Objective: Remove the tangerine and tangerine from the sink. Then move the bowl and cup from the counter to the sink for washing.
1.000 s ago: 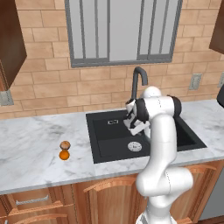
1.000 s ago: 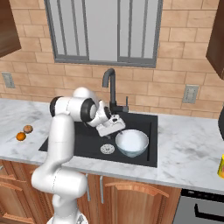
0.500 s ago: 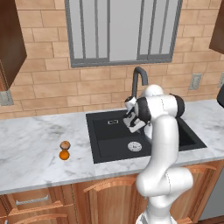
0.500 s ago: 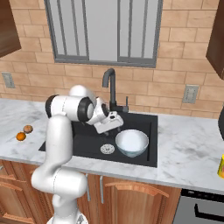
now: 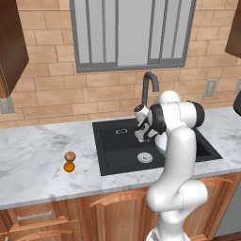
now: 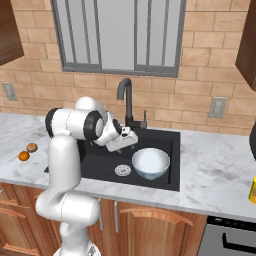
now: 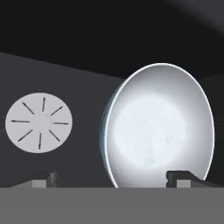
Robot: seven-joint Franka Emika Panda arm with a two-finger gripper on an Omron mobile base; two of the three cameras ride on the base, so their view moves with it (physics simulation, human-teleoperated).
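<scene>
Bowl (image 6: 150,163) sits in the black sink (image 6: 102,167), drain disc (image 7: 39,122) at its nine o'clock. Gripper (image 6: 129,139) hangs above, jaws wide apart, holding nothing.

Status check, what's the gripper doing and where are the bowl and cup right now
Gripper open, empty, above the sink. Bowl in the sink beside the drain. Tangerine and brown round item out on the counter. Cup on the counter, nothing blocking.

Tangerine and brown round item (image 5: 69,161) touching on counter (image 5: 37,160) left of sink (image 5: 117,150) – arm over basin
</scene>
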